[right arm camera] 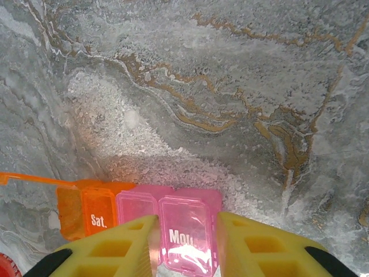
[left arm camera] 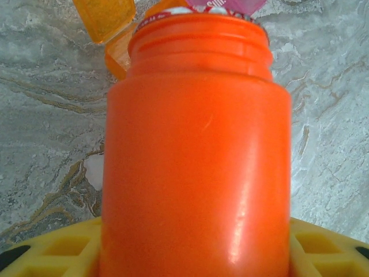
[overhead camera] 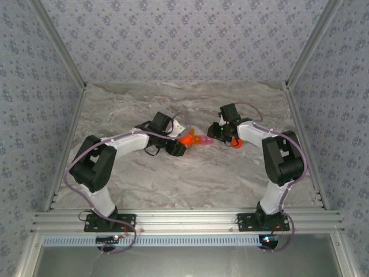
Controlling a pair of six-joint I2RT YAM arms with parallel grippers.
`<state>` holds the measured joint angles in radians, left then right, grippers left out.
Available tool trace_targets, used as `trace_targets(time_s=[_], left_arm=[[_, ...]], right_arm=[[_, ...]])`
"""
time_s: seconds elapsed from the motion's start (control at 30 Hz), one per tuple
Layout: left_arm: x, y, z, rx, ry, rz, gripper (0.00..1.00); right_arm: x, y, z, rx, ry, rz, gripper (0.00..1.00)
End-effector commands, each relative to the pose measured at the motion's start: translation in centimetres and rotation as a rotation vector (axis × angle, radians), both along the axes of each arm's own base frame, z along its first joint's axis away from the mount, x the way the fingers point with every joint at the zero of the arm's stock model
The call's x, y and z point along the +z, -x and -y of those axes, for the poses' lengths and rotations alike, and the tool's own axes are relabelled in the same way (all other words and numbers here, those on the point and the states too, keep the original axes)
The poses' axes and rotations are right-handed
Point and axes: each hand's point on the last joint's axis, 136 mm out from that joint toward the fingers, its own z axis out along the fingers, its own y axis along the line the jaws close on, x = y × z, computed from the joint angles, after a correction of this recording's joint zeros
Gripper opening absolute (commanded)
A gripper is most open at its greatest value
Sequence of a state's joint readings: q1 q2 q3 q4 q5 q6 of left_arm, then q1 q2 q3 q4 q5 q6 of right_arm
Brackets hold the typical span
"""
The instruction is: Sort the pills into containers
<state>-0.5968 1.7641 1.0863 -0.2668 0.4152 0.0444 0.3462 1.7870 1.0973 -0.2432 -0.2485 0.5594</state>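
The bench point(overhead camera: 173, 184) is bare along its near edge, at the back and out to both sides, so there is wide room to pass there. The crowding is at the centre. The left hand point(overhead camera: 177, 145) with the orange bottle point(overhead camera: 185, 138) and the right hand point(overhead camera: 214, 134) stand on either side of the pill box point(overhead camera: 200, 140), leaving hardly any gap. Patterned walls point(overhead camera: 184, 40) and frame posts point(overhead camera: 66, 55) fence three sides.

Marble-look table in a papered booth.
A grey, brown-veined marble-look tabletop point(overhead camera: 173, 184) lies between blue-grey walls papered with small floral motifs point(overhead camera: 184, 34); silver aluminium rails point(overhead camera: 184, 220) edge its near side and the corners. Light is soft and even.
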Motion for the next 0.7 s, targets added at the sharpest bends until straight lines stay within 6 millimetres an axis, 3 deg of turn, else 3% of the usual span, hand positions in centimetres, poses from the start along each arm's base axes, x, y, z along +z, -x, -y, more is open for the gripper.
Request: trace_targets(time_s=[0.0, 0.67], left_arm=[[0.7, -0.1, 0.8, -0.031, 0.017, 0.009, 0.0], [-0.1, -0.4, 0.8, -0.029, -0.035, -0.027, 0.0]], right_arm=[[0.3, 0.4, -0.7, 0.04, -0.002, 0.012, 0.33], [-1.0, 0.7, -1.0, 0.049, 0.004, -0.02, 0.33]])
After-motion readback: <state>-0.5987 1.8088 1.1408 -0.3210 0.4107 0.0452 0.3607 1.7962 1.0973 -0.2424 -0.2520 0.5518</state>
